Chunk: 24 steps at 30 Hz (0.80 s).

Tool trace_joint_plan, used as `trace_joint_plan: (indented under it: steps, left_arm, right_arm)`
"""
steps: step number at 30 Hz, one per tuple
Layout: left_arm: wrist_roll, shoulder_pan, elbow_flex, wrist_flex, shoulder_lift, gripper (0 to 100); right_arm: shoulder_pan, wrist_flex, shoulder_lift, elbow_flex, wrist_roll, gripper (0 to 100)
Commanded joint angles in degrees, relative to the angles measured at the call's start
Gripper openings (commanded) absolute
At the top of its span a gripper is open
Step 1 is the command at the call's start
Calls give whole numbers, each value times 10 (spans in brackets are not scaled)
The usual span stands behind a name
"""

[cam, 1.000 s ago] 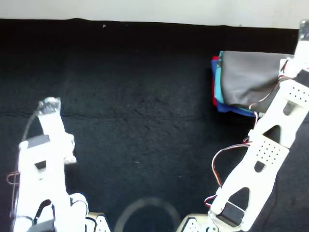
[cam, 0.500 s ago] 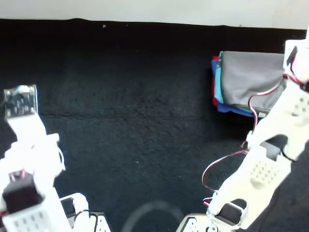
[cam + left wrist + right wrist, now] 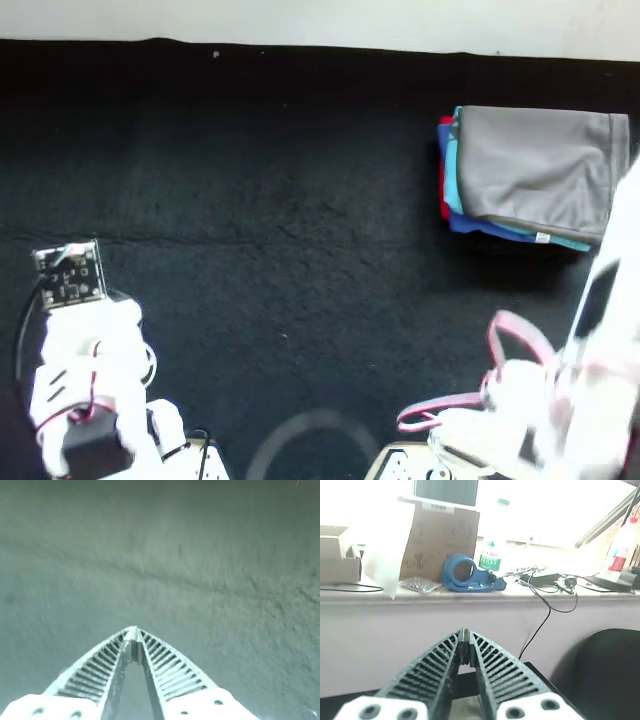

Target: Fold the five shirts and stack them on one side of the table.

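Folded stack (image 3: 535,170) sits at the far right of the desk (image 3: 300,200), grey on top with teal, blue and red edges showing under it; a fifth shirt can't be told, but no loose shirt lies on the desk, so the task looks done or nearly so. Left fingers (image 3: 100,670) are pressed together, tips meeting, nothing held, over bare desk. Right fingers (image 3: 435,665) are likewise closed and empty, pointing at the room behind.
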Motion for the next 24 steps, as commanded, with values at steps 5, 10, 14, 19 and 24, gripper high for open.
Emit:
trace_joint_plan:
  steps: [5,10,14,19,24]
  left_arm:
    - [4,5,25,-7,-8,11]
    - [4,9,78,62,-8,10]
    - [4,49,135,96,-8,10]
    - [4,93,156,95,-8,11]
    - [5,150,157,95,-8,12]
  right_arm:
    - [-36,6,-336,589,-7,8]
    - [-64,-21,-599,1013,-6,8]
    - [-64,-77,-800,1298,-6,8]
    - [-63,-113,-928,1527,-7,8]
    - [-67,-161,-885,1571,-69,8]
